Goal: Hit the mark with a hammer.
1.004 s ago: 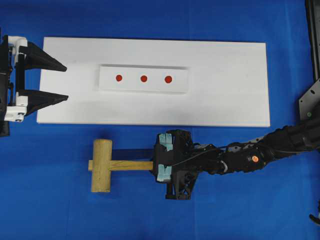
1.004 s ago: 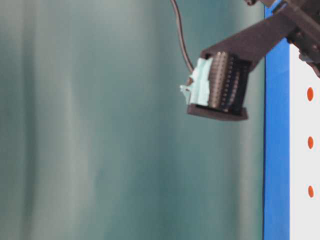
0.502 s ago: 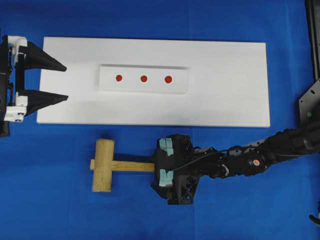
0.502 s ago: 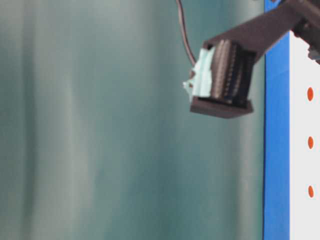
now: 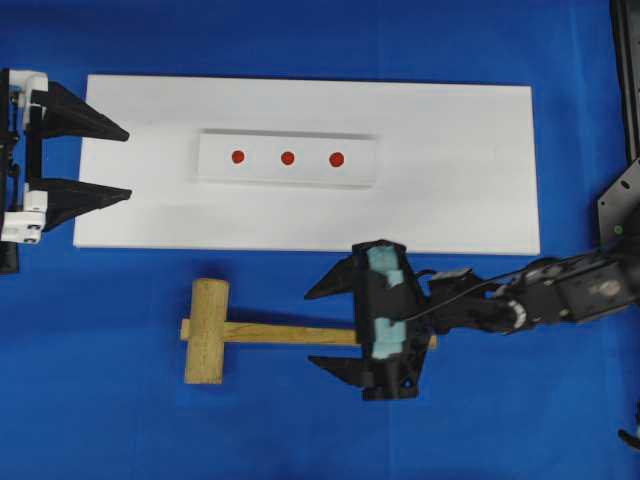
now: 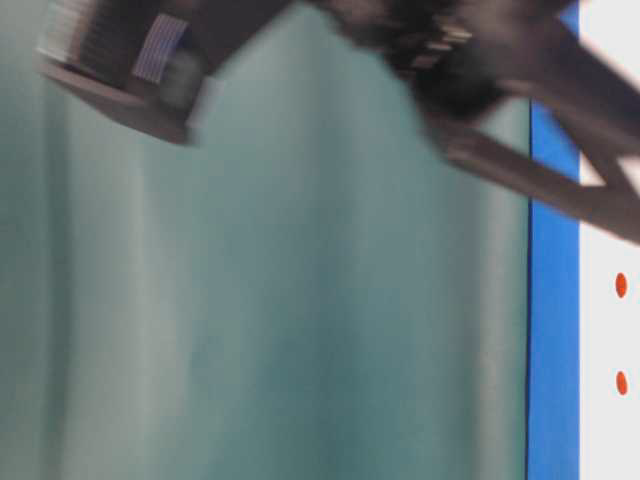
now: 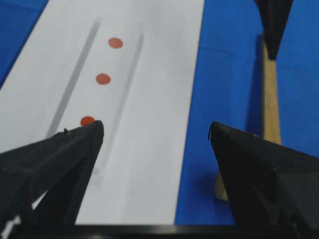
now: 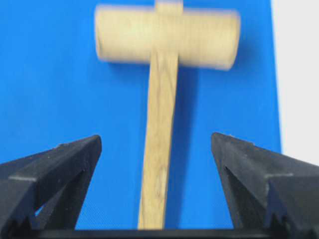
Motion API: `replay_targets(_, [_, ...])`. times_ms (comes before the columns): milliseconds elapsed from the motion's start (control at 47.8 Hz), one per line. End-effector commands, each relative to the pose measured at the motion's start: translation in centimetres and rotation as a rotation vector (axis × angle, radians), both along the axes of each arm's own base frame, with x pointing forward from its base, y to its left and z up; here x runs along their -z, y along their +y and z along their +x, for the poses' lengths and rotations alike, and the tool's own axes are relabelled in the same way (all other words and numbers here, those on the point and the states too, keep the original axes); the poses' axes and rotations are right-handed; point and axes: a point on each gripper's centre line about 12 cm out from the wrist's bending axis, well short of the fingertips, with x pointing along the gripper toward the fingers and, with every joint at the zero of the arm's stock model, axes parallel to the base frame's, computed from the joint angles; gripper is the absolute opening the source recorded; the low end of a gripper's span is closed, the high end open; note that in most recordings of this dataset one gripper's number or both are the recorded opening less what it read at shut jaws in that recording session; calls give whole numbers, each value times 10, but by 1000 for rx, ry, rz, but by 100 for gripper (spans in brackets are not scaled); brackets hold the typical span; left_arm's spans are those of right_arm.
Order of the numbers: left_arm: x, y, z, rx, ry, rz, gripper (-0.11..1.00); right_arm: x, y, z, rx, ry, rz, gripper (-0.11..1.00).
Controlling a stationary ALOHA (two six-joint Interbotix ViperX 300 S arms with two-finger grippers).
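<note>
The right tool (image 5: pixel 335 325) is seen with its jaws spread wide, one to each side of the hammer's handle and touching nothing. In the right wrist view the handle runs up the middle of the gap between the two dark fingers (image 8: pixel 55 172), with clear blue on either side of it. The hammer (image 5: pixel 255 331) is laid flat on the blue worktop (image 5: pixel 120 420), just below the long edge of the white board (image 5: pixel 450 190), its thick head to the left in the overhead view and its thin flat handle pointing right, passing under the tool's body. The head is shown blurred in the wrist view.

On the board a raised white strip (image 5: pixel 215 160) is placed, and three red marks (image 5: pixel 287 158) are set along it in a row — well apart from the hammer.

The left tool (image 5: pixel 112 163) is held at the board's left end, its jaws likewise parted, with nothing between them. From its wrist camera the row of marks is seen running away ahead, with the hammer handle to the right.

The table-level view is crossed at the top by a blurred dark shape — two of the red marks can be told below it.
</note>
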Motion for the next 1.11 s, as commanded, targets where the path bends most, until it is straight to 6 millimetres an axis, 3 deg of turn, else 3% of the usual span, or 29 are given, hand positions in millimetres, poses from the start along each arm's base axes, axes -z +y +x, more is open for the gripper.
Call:
replay_targets(0, [-6, 1, 1, -3, -24, 2, 83, -21, -2, -3, 2, -53, 5, 83])
replay_targets(251, [-7, 1, 1, -4, -29, 0, 83, -24, -25, 0, 62, -64, -10, 83])
replay_targets(523, [-7, 1, 0, -4, -28, 1, 83, -37, -95, -7, 160, -77, -47, 83])
replay_targets(711, [-7, 1, 1, -5, -29, -2, 83, -37, -128, -16, 187, -63, -46, 83])
replay_targets(878, [-7, 1, 0, -5, -28, -2, 83, -39, -134, -21, 186, -63, -42, 83])
replay_targets(1087, [-7, 1, 0, -2, -29, 4, 83, -65, -133, -50, 187, -140, -47, 83])
